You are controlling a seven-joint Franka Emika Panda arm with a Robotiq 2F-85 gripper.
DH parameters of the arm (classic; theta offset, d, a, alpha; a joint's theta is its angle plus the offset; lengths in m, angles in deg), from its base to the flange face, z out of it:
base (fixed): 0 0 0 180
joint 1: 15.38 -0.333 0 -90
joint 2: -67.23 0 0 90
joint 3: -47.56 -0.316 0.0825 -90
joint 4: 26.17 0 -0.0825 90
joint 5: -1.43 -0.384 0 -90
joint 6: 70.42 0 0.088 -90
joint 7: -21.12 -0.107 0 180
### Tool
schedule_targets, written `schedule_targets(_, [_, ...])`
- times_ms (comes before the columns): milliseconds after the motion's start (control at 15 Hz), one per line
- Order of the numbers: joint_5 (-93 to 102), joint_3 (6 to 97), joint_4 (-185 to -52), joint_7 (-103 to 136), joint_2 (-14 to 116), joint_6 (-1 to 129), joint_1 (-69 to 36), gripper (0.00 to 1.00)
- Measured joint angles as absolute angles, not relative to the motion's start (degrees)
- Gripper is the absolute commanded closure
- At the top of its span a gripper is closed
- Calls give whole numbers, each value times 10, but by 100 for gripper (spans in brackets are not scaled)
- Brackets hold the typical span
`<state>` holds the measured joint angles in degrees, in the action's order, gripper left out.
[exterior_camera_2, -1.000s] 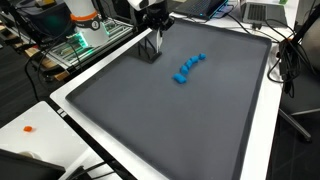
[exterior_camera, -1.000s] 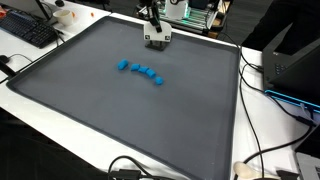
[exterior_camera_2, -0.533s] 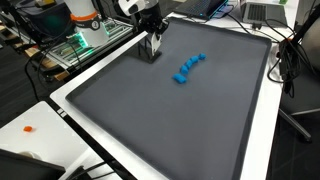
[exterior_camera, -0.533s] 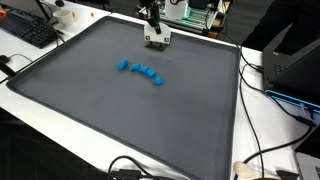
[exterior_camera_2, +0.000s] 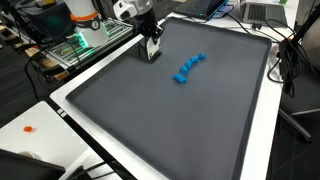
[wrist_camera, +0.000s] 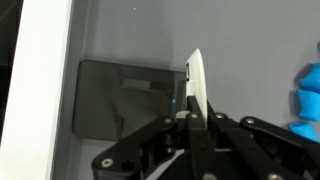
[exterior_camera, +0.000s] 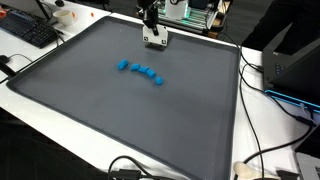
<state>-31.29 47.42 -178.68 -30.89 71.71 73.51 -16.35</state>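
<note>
A curved row of small blue blocks [exterior_camera: 141, 72] lay near the middle of the grey table [exterior_camera: 90, 120], well apart from everything else. Beyond them, close to the table's far edge in an exterior view, the fingers [exterior_camera: 155, 35] were drawn narrow and pinched a thin white piece [exterior_camera: 158, 42]. In the wrist view that piece stood on edge between them, just beside a darker rectangle [wrist_camera: 125, 100] on the table surface.
</note>
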Motion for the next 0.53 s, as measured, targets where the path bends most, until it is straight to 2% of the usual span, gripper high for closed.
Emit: schedule_targets(533, [-361,477,-1800,-301,715,755,-161,99])
